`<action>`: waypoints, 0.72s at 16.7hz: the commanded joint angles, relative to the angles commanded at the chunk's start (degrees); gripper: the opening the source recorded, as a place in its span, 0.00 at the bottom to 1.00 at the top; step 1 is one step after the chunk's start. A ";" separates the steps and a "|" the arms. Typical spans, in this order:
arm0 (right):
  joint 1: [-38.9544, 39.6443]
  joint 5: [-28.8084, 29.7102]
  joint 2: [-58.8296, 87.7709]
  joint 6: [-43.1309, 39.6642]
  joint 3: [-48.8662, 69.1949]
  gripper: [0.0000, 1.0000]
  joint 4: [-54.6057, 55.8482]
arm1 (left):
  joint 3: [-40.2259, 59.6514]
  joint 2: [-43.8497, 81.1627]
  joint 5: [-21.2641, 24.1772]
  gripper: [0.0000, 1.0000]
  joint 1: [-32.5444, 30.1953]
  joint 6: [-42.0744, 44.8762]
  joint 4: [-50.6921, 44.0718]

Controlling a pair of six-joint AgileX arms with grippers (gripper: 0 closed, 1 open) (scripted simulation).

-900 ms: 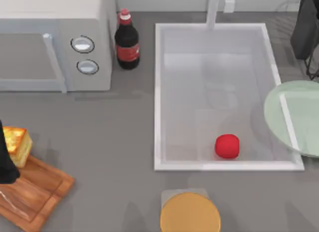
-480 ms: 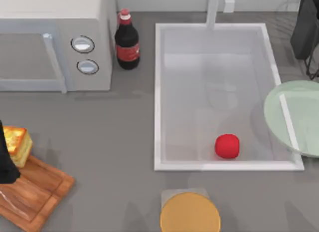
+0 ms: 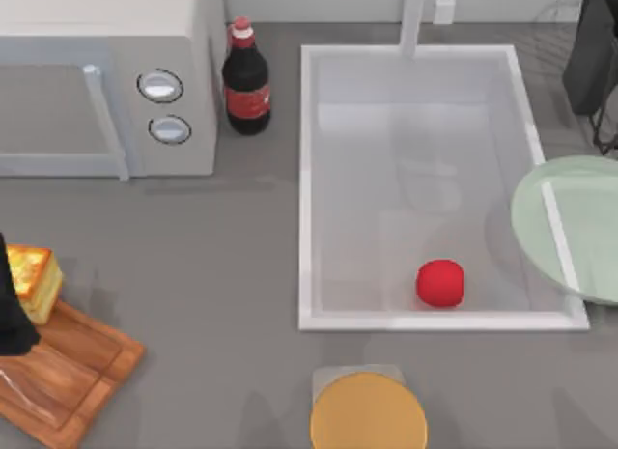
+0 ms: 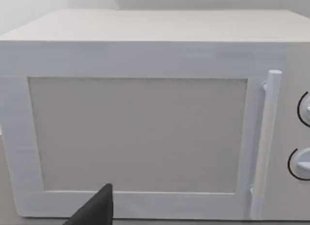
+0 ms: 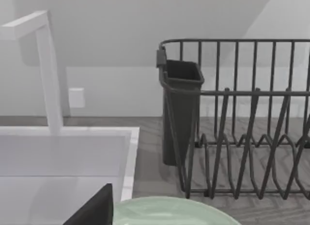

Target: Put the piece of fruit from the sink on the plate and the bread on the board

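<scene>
From above, the left arm's gripper [image 3: 12,309] is a dark shape at the far left edge of the table, standing over the near-left corner where the board [image 3: 68,381] lies. The one piece of bread [image 3: 34,280] sits at the board's far end, touching the dark gripper; whether the fingers clasp it I cannot tell. The board's long axis runs diagonally, from far left toward near right (its left end is cut off by the frame). One piece of fruit [image 3: 440,282] rests in the sink [image 3: 307,188], near the middle of its near edge; the sink's long axis runs near to far, faucet at the far side. One plate [image 3: 570,227] overlaps the sink's right rim. A bottle [image 3: 245,80] stands between the microwave [image 3: 106,77] and the sink; an orange disc [image 3: 368,410] lies near of the sink.

The left wrist view faces the microwave door [image 4: 138,133], with a dark fingertip [image 4: 94,210] low in frame.

The right wrist view looks level over the plate's rim [image 5: 164,210] toward the faucet [image 5: 46,65] and a dark dish rack [image 5: 242,118].
</scene>
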 joint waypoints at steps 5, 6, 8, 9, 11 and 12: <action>0.00 0.00 0.00 0.00 0.00 1.00 0.00 | 0.00 0.00 0.00 1.00 0.00 0.00 0.00; 0.00 0.00 0.00 0.00 0.00 1.00 0.00 | 0.00 0.00 0.00 1.00 0.00 0.00 0.00; 0.00 0.00 0.00 0.00 0.00 1.00 0.00 | 0.00 0.00 0.00 1.00 0.00 0.00 0.00; 0.00 0.00 0.00 0.00 0.00 1.00 0.00 | 0.00 0.00 0.00 1.00 0.00 0.00 0.00; 0.50 0.00 1.75 0.52 1.70 1.00 -1.13 | 0.00 0.00 0.00 1.00 0.00 0.00 0.00; 1.00 0.00 3.55 1.04 3.39 1.00 -2.26 | 0.00 0.00 0.00 1.00 0.00 0.00 0.00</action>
